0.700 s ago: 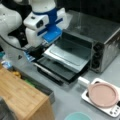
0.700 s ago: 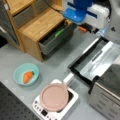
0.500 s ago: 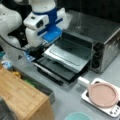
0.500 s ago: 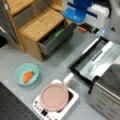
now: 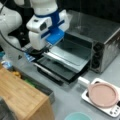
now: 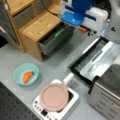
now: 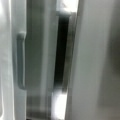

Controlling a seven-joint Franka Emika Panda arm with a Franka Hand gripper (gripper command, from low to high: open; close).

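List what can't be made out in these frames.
- Gripper: blurred, just below the arm's white and blue wrist block in both front views; absent from the wrist view.
- Oven interior: in a front view the opening is dark; only the open door and a metal tray show.
- Wrist view: blurred; only a handle and a dark gap read.
- Open drawer contents: too blurred to name.
- Teal bowl: cut off by a front view's bottom.
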